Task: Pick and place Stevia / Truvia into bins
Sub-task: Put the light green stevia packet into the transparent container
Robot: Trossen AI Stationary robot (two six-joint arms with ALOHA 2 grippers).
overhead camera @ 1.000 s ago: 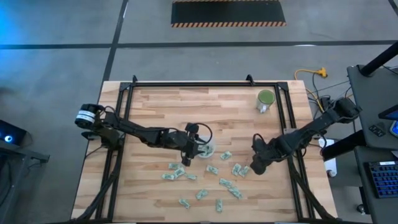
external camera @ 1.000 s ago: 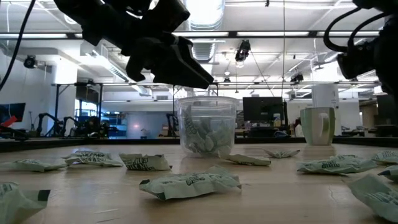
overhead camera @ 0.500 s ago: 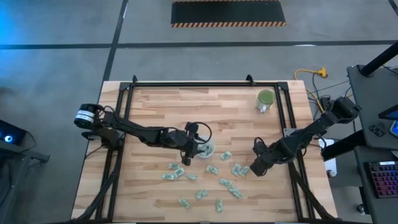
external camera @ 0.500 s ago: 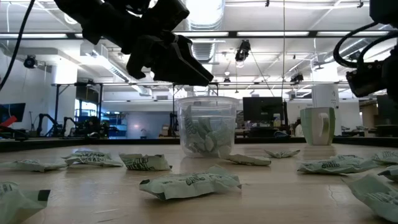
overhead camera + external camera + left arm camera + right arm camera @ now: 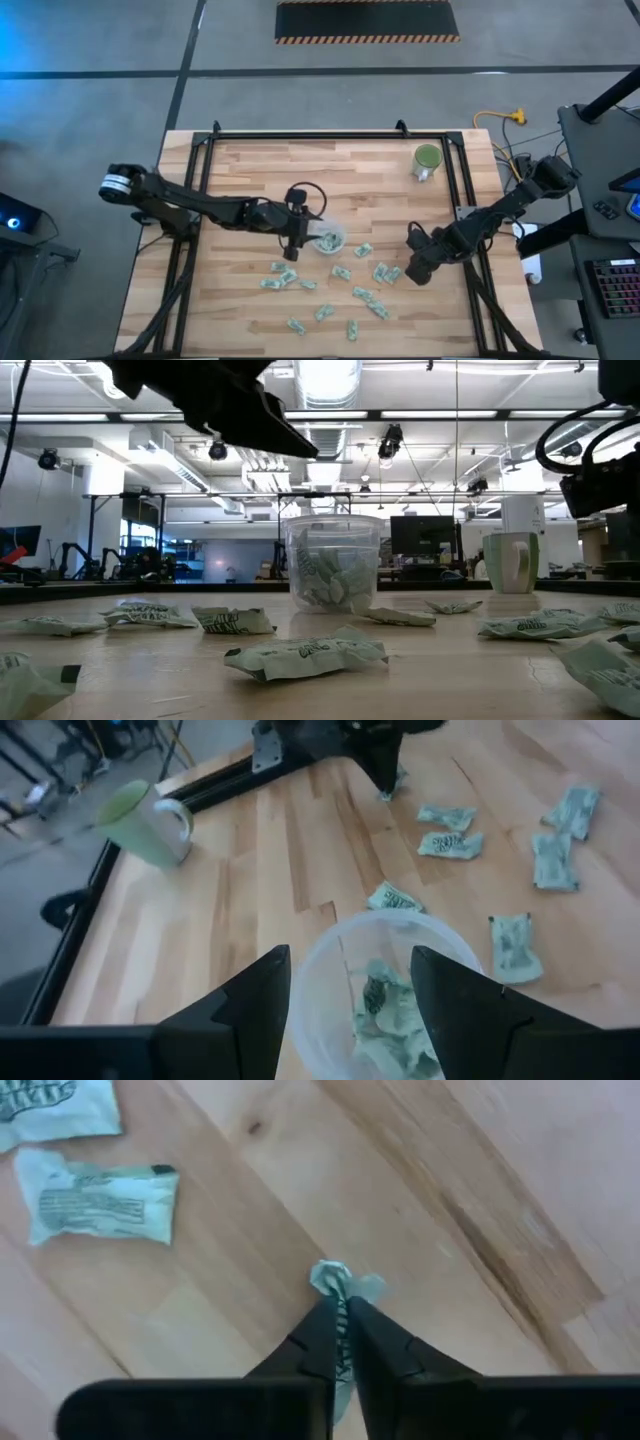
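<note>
The bin, a clear round cup (image 5: pixel 328 240) (image 5: pixel 333 565) with several packets inside, stands on its base mid-table. My left gripper (image 5: pixel 303 240) (image 5: pixel 350 1010) hangs open above it, on its left side, one finger on either side of the cup's rim in the wrist view, touching nothing. Several pale green Stevia packets (image 5: pixel 345 290) (image 5: pixel 305 655) lie flat on the wood in front of the cup. My right gripper (image 5: pixel 407 272) (image 5: pixel 342 1330) points steeply down at the right end of the scatter, shut on one crumpled packet (image 5: pixel 340 1278). My right gripper pinches a crumpled packet between its two fingertips, coming from above and pointing steeply down. A scrunched end (image 5: pixel 332 1274) sticks out past the tips. Whether the packet is off the wood I cannot tell.
A green mug (image 5: pixel 427 160) (image 5: pixel 140 810) stands at the far right. Black frame rails (image 5: pixel 205 200) run along the table's left, far and right sides. Loose packets (image 5: pixel 95 1200) lie close to my right gripper. Bare wood lies left of and beyond the cup.
My left gripper has risen and drawn back a little toward the table's left edge, still open. My right gripper has come down a little toward the packets.
</note>
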